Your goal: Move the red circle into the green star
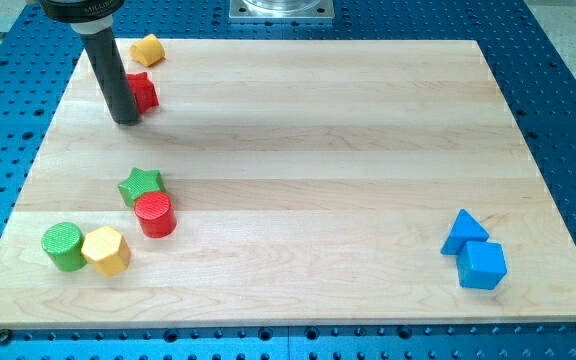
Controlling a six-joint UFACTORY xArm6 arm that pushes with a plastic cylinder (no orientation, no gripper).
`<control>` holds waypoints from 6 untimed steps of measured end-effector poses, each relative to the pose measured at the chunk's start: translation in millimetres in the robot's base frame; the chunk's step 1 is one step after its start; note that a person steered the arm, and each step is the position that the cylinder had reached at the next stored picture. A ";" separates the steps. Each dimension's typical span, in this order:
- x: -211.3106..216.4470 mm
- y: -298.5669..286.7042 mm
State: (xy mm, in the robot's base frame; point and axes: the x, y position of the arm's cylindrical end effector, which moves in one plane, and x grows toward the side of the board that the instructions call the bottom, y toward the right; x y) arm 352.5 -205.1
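In the camera view, a pale wooden board (298, 150) is seen lying on a blue perforated table (568, 120). A dark rod comes down from the view's top left, and my tip (126, 121) is planted on the board near its far left corner. No jaws are carried by the arm, so nothing can be said to be apart, together or clamped; the rod is simply pressed against nothing that can be confirmed, although a red block (143, 91), its shape partly hidden by the rod, is seen just to the right of it and appears to touch it. A yellow block (147, 49) is placed a little farther back, at the board's far edge, close to the red block.

The red circle (155, 215), an upright cylinder, is found in the near left part of the board, well apart from my tip. It is set directly against the near right side of the green star (141, 184), the two appearing to touch. Nearer and farther left, a green cylinder (63, 247) and a yellow hexagonal block (106, 250) are seen side by side, touching.

At the near right, a blue triangular block (464, 232) and a blue cube (482, 265) are seen together, touching.
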 end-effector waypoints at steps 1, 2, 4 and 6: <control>-35.9 3.9; -41.0 17.2; 13.5 144.4; 197.4 101.9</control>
State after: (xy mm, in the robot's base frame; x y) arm 550.0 -103.1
